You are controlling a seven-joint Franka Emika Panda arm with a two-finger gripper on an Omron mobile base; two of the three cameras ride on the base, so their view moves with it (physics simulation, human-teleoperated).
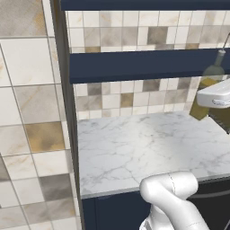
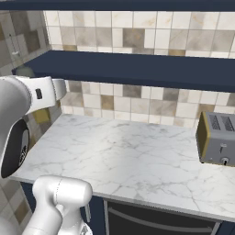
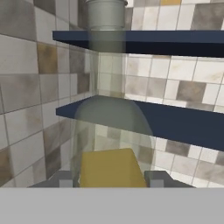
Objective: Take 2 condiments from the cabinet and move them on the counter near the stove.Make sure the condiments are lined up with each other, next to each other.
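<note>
The tall clear glass bottle of yellow-olive oil [image 3: 109, 144] is clamped between the gripper [image 3: 109, 178] fingers, held clear above the white marble counter [image 1: 134, 143], in front of the dark navy shelf board [image 1: 143, 65]. If tilted further, it could slip. Its long axis is leaned slightly, neck uppermost.

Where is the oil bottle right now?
The oil bottle is held in the gripper, lifted above the counter at the right edge of the left base view, in front of the shelf. The hand view shows it between the fingers.
</note>
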